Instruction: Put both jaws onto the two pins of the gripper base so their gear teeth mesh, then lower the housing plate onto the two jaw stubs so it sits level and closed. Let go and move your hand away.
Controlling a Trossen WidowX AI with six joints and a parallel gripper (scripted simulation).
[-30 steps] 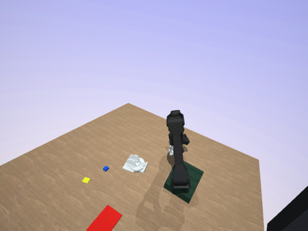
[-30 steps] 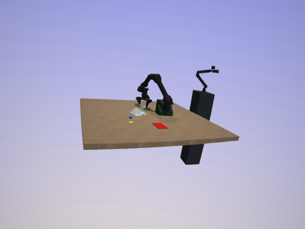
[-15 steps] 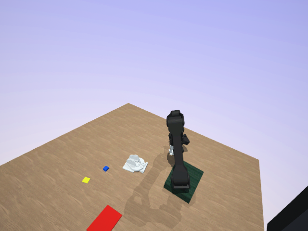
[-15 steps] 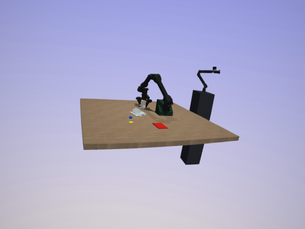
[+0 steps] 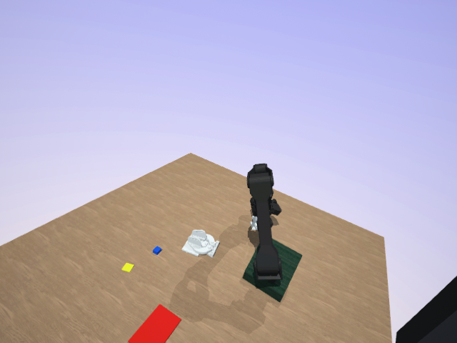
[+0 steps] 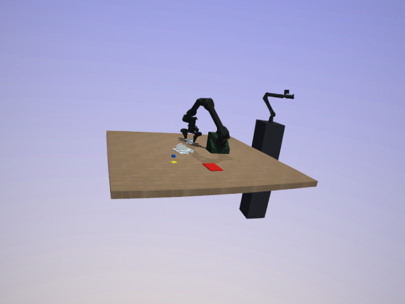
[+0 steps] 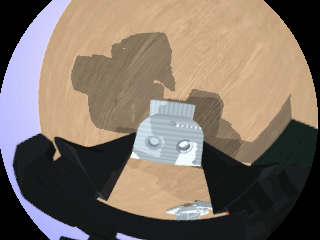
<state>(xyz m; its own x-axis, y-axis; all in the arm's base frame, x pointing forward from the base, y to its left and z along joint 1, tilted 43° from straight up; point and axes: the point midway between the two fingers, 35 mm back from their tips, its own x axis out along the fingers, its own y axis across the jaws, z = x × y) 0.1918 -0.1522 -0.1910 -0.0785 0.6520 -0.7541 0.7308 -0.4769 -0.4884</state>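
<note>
The gripper [image 6: 190, 140] [image 7: 169, 140] is shut on the light grey housing plate [image 5: 253, 224] [image 6: 189, 141] [image 7: 167, 127], with one finger at each side. The plate shows two round holes and a ribbed tab; it is at or close to the table top. In the top view the arm hides much of the gripper. The white gripper base [image 5: 210, 251] [image 6: 185, 151] stands apart, left of the gripper in that view, with white parts on it, one standing up. A white part [image 7: 189, 212] at the bottom of the wrist view is mostly hidden. Pins and gear teeth are too small to read.
The dark green arm mount [image 5: 289, 258] [image 6: 214, 149] is near the plate. A blue cube [image 5: 157, 250] [image 6: 173, 156], a yellow square [image 5: 127, 267] [image 6: 174, 161] and a red rectangle [image 5: 156, 324] [image 6: 212, 167] lie on the table. A dark pedestal [image 6: 267, 140] stands beyond the table edge.
</note>
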